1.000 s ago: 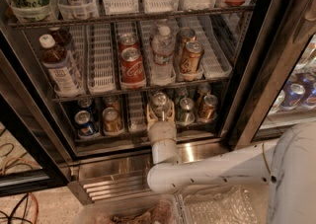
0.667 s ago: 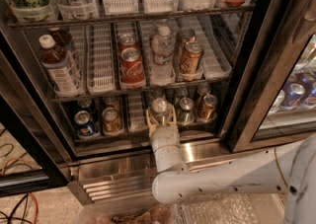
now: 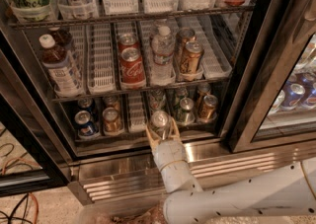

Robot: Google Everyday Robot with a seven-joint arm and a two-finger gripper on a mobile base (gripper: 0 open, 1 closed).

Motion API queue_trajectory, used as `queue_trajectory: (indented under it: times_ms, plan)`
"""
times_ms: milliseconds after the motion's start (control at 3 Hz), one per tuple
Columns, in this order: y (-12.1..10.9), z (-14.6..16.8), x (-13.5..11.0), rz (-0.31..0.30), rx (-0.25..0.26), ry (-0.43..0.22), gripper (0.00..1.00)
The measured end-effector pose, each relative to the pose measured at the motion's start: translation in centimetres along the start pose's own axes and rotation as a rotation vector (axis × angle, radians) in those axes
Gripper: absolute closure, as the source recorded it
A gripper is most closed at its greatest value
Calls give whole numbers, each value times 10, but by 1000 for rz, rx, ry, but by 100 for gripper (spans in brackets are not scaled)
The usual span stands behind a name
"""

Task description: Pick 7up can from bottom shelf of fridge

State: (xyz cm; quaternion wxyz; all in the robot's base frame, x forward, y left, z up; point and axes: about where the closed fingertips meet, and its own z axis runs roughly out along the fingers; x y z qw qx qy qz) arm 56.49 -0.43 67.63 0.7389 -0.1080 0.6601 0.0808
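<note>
The 7up can [image 3: 160,119], silver-topped with a pale greenish-grey body, sits between the fingers of my gripper [image 3: 161,128] at the front edge of the bottom shelf [image 3: 136,113] of the fridge [image 3: 246,90]. The gripper is shut on the can and holds it upright, just in front of the shelf's middle lanes. My white arm [image 3: 173,168] reaches up from the lower right, across the steel base strip. Another greenish can [image 3: 186,111] stands right behind and to the right.
On the bottom shelf stand a blue Pepsi can [image 3: 85,124], a gold-brown can [image 3: 111,120] and another gold can [image 3: 207,107]. The rack above holds red cola cans [image 3: 132,66], a water bottle [image 3: 162,56] and a brown bottle [image 3: 59,65]. The louvred base strip [image 3: 118,181] lies below. Cables [image 3: 19,210] lie on the floor at left.
The gripper has drawn back from the shelf with the 7up can in it; the can now sits at the shelf's front edge. The arm has stayed about level.
</note>
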Motion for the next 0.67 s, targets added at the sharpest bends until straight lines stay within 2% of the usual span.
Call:
queue_trajectory:
  times_ms: [667]
  plan:
    - [18,-32,-18,43,-89,-7,100]
